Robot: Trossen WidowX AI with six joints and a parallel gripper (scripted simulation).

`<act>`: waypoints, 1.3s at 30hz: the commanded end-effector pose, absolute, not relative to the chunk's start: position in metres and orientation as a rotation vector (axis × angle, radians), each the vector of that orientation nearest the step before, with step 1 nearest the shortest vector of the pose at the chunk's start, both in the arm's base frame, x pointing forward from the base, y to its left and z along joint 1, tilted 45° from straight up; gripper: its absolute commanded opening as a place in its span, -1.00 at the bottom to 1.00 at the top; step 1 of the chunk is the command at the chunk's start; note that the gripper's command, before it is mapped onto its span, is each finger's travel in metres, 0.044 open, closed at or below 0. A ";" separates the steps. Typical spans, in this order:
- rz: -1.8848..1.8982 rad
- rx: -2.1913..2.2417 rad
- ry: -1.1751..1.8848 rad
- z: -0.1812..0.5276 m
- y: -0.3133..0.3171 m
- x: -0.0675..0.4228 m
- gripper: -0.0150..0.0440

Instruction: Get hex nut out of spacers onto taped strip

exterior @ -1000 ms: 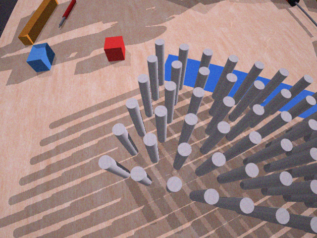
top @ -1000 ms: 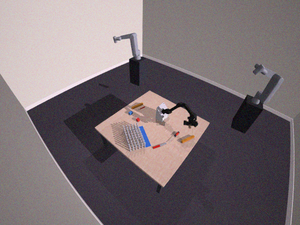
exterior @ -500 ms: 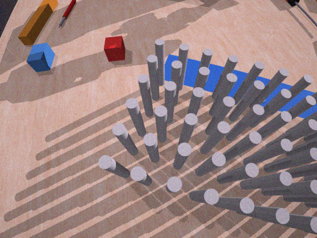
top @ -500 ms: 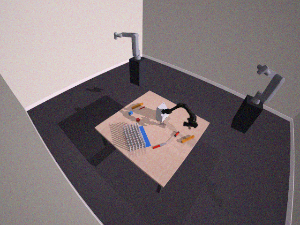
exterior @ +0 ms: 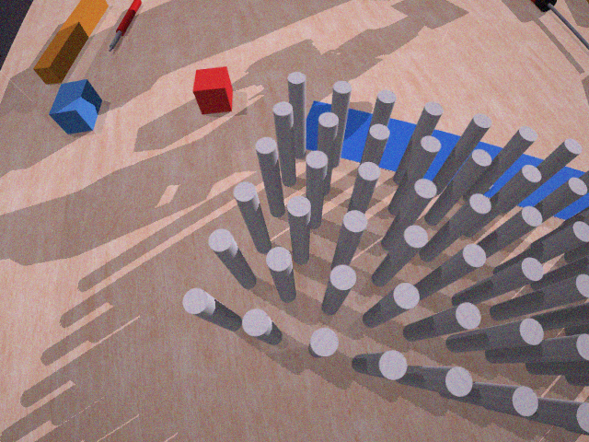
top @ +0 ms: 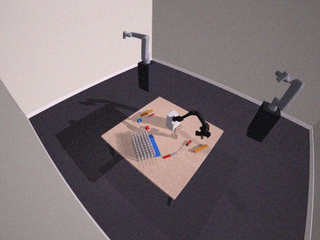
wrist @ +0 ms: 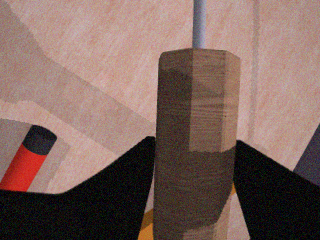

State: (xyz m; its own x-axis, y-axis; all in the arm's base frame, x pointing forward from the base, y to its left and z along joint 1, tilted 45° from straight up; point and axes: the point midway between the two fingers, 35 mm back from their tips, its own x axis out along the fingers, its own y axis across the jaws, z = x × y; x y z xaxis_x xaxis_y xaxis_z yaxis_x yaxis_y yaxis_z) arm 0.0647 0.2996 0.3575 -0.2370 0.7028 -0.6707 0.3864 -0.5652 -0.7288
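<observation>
My gripper (top: 202, 134) (wrist: 192, 146) is shut on the wooden hexagonal handle of a tool (wrist: 197, 100). The tool's thin grey metal rod (wrist: 199, 22) points away from me, and I hold it above the table on the right side, far from the spacers. The grey standing spacers (top: 141, 145) (exterior: 356, 223) form a dense upright field. The blue taped strip (top: 154, 145) (exterior: 404, 137) lies along the field's front edge. The hex nut does not show in any view; it is hidden among the spacers.
Two red-handled tools (top: 188, 142) (top: 167, 156) and an orange block (top: 200, 148) lie near my gripper; one red handle (wrist: 27, 160) shows in the wrist view. At the back lie an orange block (exterior: 71, 40), a small red tool (exterior: 125, 21), a blue cube (exterior: 75, 105) and a red cube (exterior: 213, 89).
</observation>
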 end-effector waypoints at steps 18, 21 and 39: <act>1.884 -1.764 -1.308 0.343 0.318 0.069 -0.49; 1.884 -1.764 -1.309 0.340 0.321 0.070 -0.49; 1.884 -1.763 -1.309 0.327 0.336 0.073 -0.49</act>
